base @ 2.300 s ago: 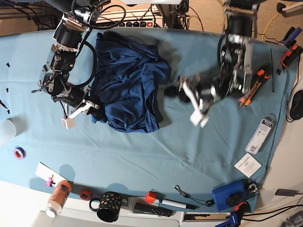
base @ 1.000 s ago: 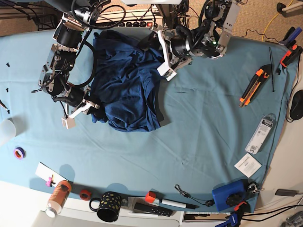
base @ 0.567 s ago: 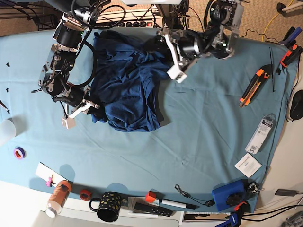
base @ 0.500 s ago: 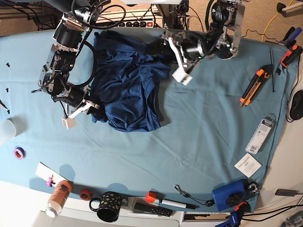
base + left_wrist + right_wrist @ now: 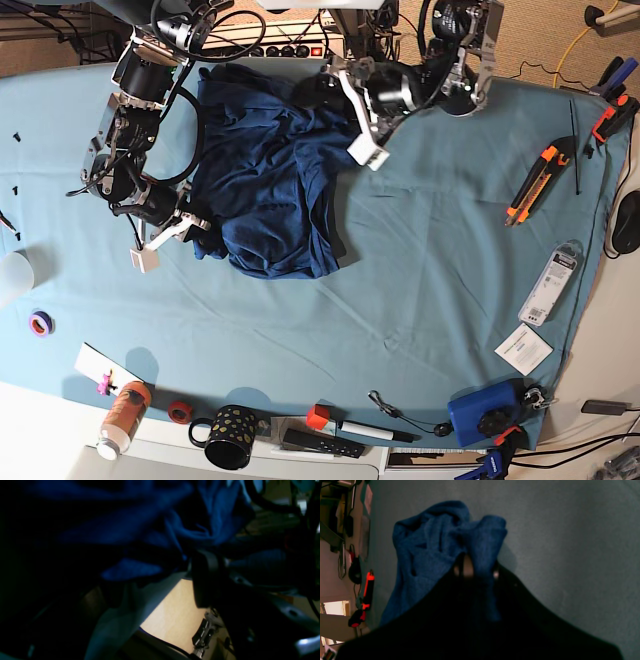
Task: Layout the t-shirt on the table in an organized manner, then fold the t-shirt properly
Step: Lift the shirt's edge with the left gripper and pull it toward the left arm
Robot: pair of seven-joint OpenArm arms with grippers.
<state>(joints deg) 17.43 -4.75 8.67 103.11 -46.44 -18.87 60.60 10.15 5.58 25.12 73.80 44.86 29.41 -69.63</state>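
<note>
Shirt (image 5: 270, 180): dark navy, bunched in a rumpled heap on the far-left part of the table (image 5: 420, 300), well short of laid out. We count no flat sleeve or straight hem anywhere.

Right gripper (image 5: 172, 232): at the heap's near-left corner, unmoved across all our earlier base views. In the right wrist view we see a fold of the shirt (image 5: 450, 542) pinched at the gripper (image 5: 473, 570), its jaws narrow on the cloth.

Left gripper (image 5: 358, 120): this is the item that changed. Two seconds back it hung over bare table to the right of the heap. It then swung up to the heap's far-right corner, drifted slightly right and toward us, and now sits back against the shirt's edge. In the left wrist view the shirt (image 5: 140, 530) fills the frame just ahead of one dark finger (image 5: 205, 580). The jaws are part open, not closed on cloth; the view is dark and blurred.

Reading: we judge the left arm to be hunting for a grip on the far-right corner. With both corners held, the shirt could be drawn out flat. Folding has not begun.

Bystanders: orange knife (image 5: 535, 182) at the right, mug (image 5: 230, 436) on the near edge, both well apart from the work.
</note>
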